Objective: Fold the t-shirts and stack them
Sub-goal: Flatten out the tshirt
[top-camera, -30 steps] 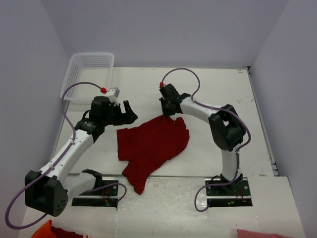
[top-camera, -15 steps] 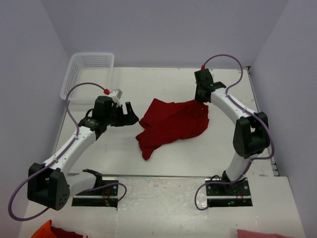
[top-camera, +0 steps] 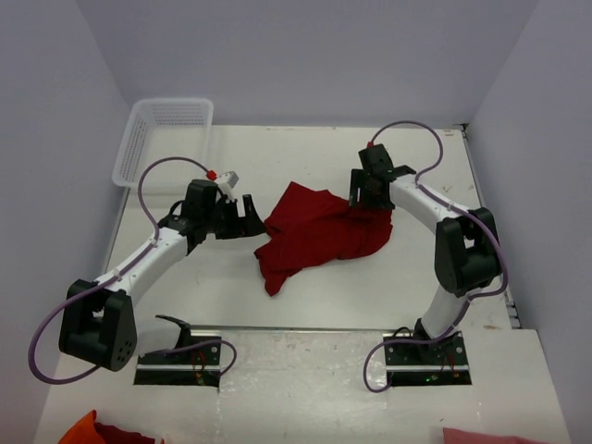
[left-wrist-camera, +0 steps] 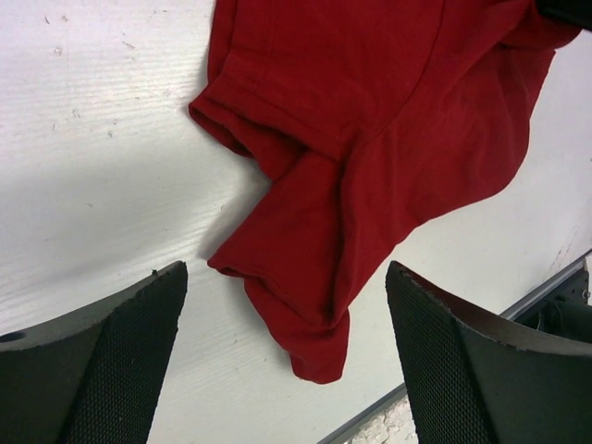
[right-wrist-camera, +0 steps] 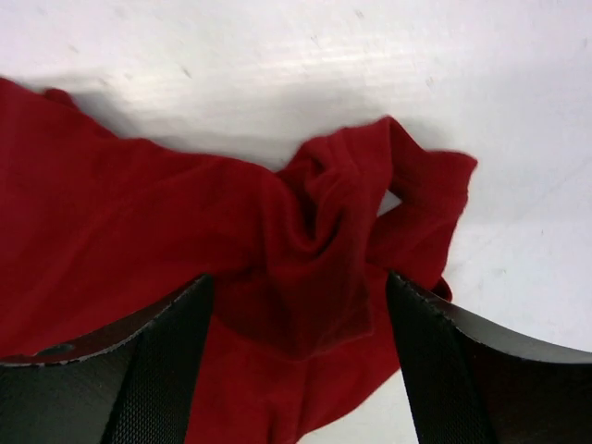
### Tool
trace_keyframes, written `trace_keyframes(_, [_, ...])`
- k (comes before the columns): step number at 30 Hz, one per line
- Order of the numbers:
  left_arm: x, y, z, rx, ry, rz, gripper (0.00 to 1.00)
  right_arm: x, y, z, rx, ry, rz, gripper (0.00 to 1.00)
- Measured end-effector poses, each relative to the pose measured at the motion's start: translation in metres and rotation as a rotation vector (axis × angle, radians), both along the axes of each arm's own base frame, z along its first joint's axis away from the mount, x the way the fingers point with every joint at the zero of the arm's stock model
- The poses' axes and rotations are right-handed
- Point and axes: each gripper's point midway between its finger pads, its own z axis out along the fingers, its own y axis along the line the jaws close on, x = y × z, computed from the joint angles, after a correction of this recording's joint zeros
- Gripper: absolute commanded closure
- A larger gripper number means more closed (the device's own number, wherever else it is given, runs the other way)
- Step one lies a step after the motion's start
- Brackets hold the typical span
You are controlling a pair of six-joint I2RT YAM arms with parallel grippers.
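the crumpled shirt (top-camera: 324,231) lies on the table (top-camera: 277,157), its bunched right corner under the right pincer (top-camera: 369,202), fingers parted and seemingly not pinching, so the cloth can settle, while the left pincer (top-camera: 244,216) hangs wide open just beside its left edge, ready to grab.

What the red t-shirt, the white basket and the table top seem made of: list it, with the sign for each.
T-shirt: soft matte knit cloth, likely cotton; it bunches in folds and shows stitched hems.
Basket: white moulded plastic, by its regular mesh walls.
Table: white painted board, perhaps wood; faint grain and scuffs show close up.
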Motion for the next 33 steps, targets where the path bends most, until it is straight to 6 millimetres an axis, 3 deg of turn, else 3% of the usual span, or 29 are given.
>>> trace_keyframes(7, [-0.001,-0.002,0.0,-0.001,0.0,-0.007,0.13,0.023,0.044,0.04,0.111,-0.096,0.12,0.25])
trace_keyframes(11, [-0.001,-0.002,0.0,-0.002,0.0,-0.009,0.13,0.02,0.056,0.039,0.128,-0.09,0.15,0.25])
trace_keyframes(19, [-0.016,0.0,-0.013,0.002,0.029,-0.012,0.12,0.008,0.033,0.014,0.04,-0.05,0.095,0.25])
trace_keyframes(23, [-0.03,-0.003,-0.022,0.007,0.051,-0.016,0.12,0.007,0.022,0.015,-0.002,-0.057,0.061,0.24])
trace_keyframes(28, [-0.052,-0.016,-0.038,0.021,0.107,-0.047,0.12,0.007,0.008,0.023,-0.006,-0.081,0.013,0.25])
trace_keyframes(33, [-0.071,-0.034,-0.045,0.039,0.136,-0.105,0.12,0.002,-0.003,0.014,-0.009,-0.055,-0.025,0.25])
